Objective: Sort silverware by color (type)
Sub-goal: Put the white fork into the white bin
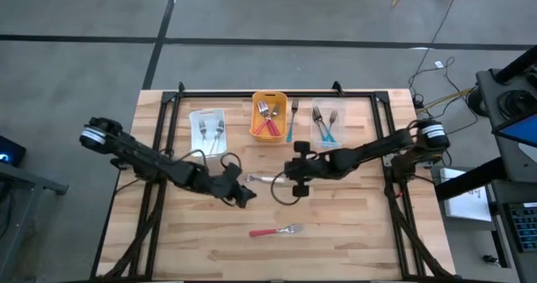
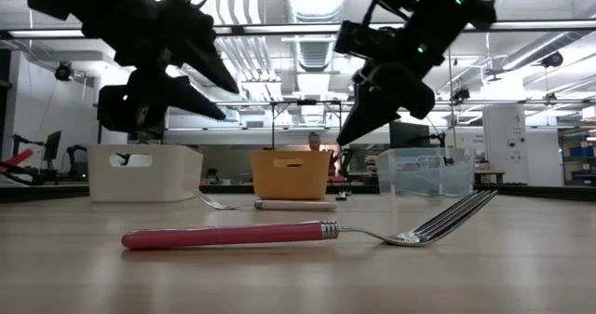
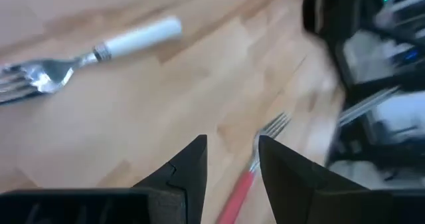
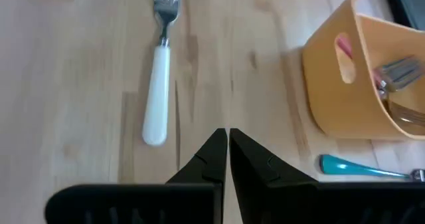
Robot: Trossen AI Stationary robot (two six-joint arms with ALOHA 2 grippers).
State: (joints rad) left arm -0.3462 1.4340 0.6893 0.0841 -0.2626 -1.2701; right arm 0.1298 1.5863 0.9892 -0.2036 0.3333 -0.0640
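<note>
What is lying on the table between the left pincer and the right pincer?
In the high view, a white-handled fork lies on the table between the left pincer and the right pincer. Nothing else lies there.

No readable text, labels, brands or numbers anywhere: nothing legible on the bins, silverware, bench or the room behind.

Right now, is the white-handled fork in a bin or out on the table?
Out. The white-handled fork lies flat on the bare table, beside the orange bin.
</note>
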